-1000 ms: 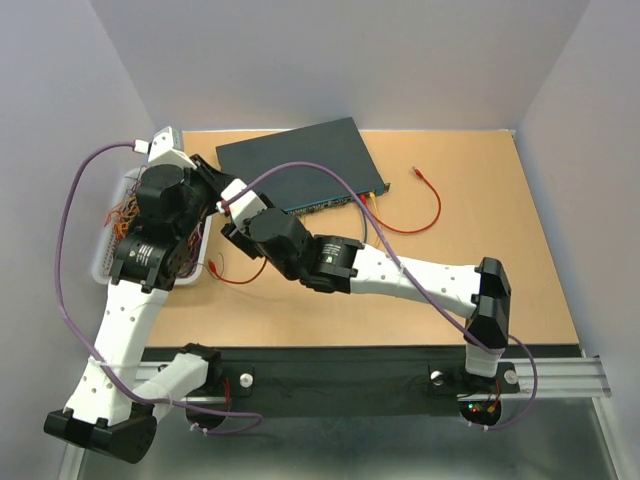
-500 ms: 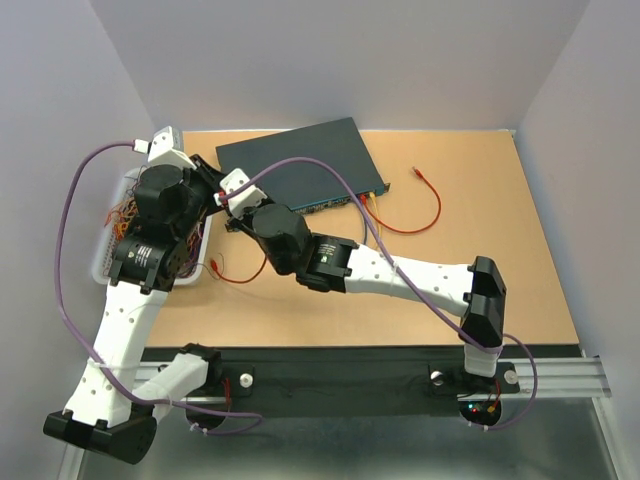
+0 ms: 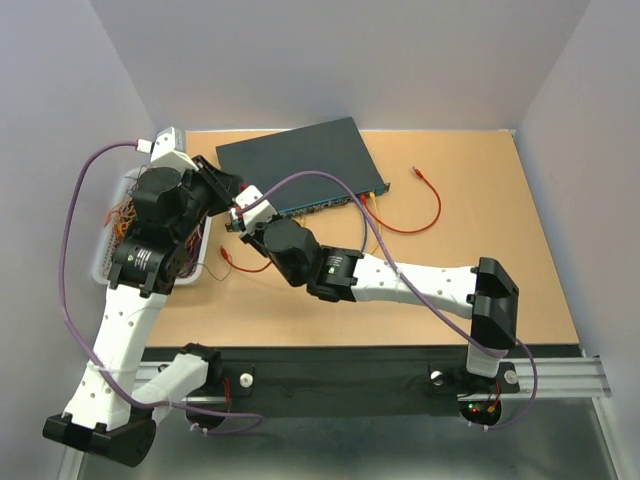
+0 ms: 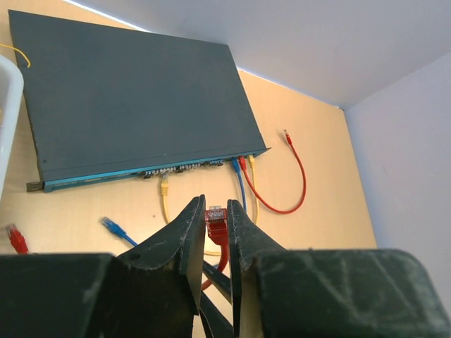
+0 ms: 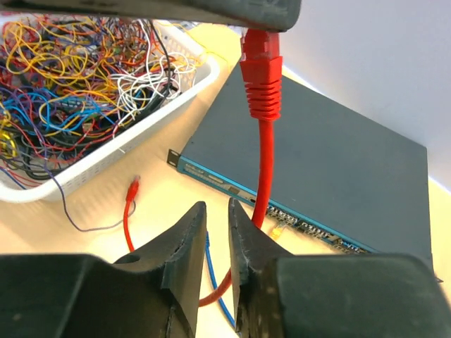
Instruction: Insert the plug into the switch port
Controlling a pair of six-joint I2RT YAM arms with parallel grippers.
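Observation:
The switch (image 3: pixel 300 160) is a flat dark blue-grey box at the back of the table, its socket row facing the near right. It also shows in the left wrist view (image 4: pixel 134 105) and the right wrist view (image 5: pixel 331 169). My left gripper (image 3: pixel 230 190) (image 4: pixel 216 204) is shut on a red plug (image 4: pixel 216 218), held in the air short of the socket row, tip toward it. The plug (image 5: pixel 261 70) hangs from the left fingers (image 5: pixel 211 10), its red cable trailing down. My right gripper (image 3: pixel 246 214) (image 5: pixel 217 205) is just below, jaws a narrow gap apart and empty; the cable passes beside its right finger.
A white wire basket (image 3: pixel 110 262) (image 5: pixel 120 151) full of tangled wires stands at the left. Blue, red and yellow cables sit in the switch's right-end sockets (image 4: pixel 239 163). Loose cables lie on the table: red (image 3: pixel 430 205), blue (image 4: pixel 113 227), yellow (image 4: pixel 164 186), and a red plug (image 5: pixel 132 189).
My right gripper stayed just below the left gripper, moving only a little. The left gripper turned slightly toward the switch, still holding the red plug.

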